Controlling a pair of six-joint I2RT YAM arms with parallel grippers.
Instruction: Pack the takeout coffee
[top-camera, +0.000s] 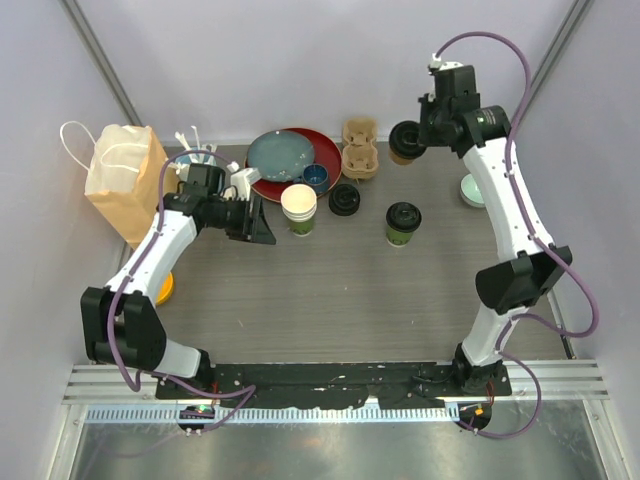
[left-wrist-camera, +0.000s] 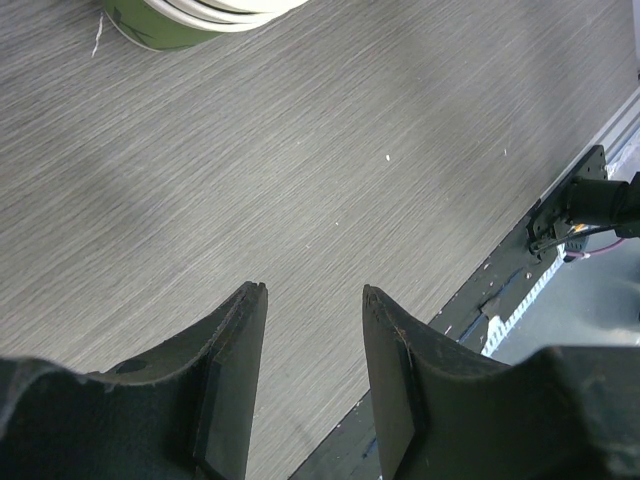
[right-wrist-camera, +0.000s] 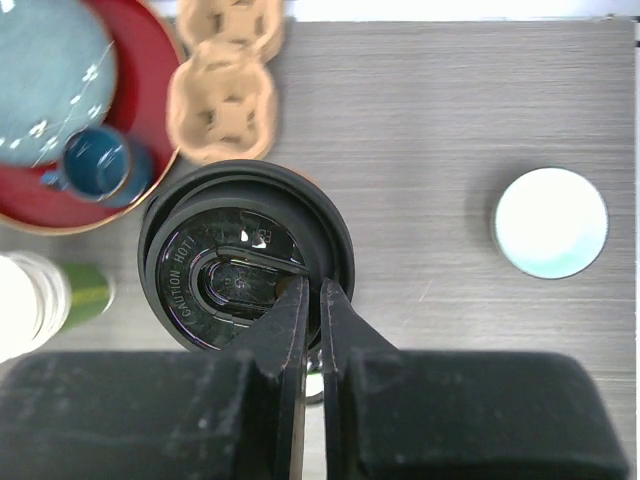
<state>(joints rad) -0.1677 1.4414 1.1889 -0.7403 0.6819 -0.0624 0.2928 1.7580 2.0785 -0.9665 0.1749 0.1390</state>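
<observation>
My right pincer (right-wrist-camera: 312, 292) is clamped tight on the rim of a black lid (right-wrist-camera: 230, 270). That lid caps the brown-sided cup (top-camera: 399, 156) at the back of the surface (top-camera: 330, 290), just right of the cardboard cup carrier (top-camera: 360, 150) (from my views I cannot tell whether the cup is lifted clear or resting). The green-sided cup (top-camera: 402, 232), also capped in black, stands upright on its own near the middle, well apart from both pincers. My left pincer (left-wrist-camera: 313, 292) hangs partly open with nothing between its fingers, over bare surface just left of a stack of nested cups (top-camera: 299, 210). A spare lid (top-camera: 345, 200) lies between that stack and the green-sided cup. A paper bag (top-camera: 125, 180) stands at the far left.
</observation>
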